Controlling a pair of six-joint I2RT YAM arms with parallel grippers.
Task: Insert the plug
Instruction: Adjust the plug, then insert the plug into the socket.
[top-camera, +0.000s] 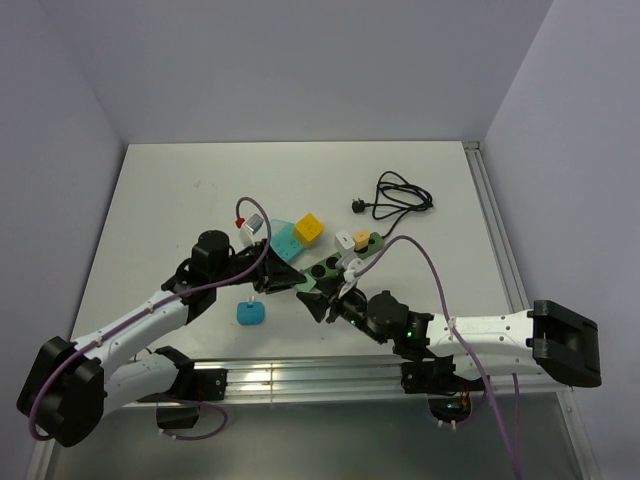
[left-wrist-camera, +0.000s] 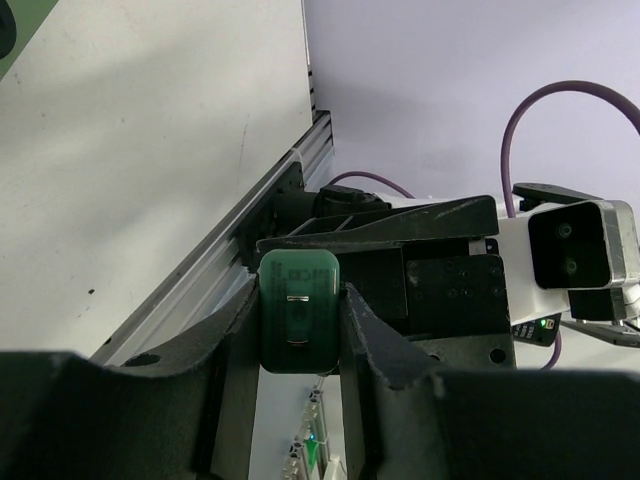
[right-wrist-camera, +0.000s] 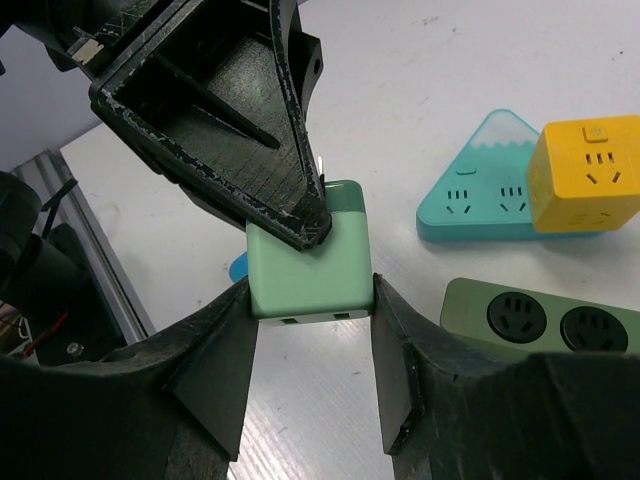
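The pale green cube plug (right-wrist-camera: 310, 262) is held over the white tabletop (top-camera: 170, 210), well in from the table's 6 o'clock edge at mid-width. The left gripper (left-wrist-camera: 297, 318) pinches it, with two metal prongs showing between the fingers. The right gripper (right-wrist-camera: 312, 300) brackets the same cube. Its fingertips (right-wrist-camera: 225, 350) sit at both side faces, but I cannot tell whether they press.

An olive-green power strip (top-camera: 352, 255) lies just at 1 o'clock from the plug, with pale blocks (top-camera: 346, 240) at its far end. At 12 o'clock lies a teal mountain-shaped socket block (right-wrist-camera: 480, 190) with a yellow cube socket (right-wrist-camera: 585, 175) against it. A small blue block (top-camera: 250, 312) sits at 8 o'clock.

Bare table spreads toward 9 and 11 o'clock. An aluminium rail (top-camera: 300, 380) bounds the 6 o'clock edge. A coiled black cable (top-camera: 400, 197) lies toward 1 o'clock, near the right edge.
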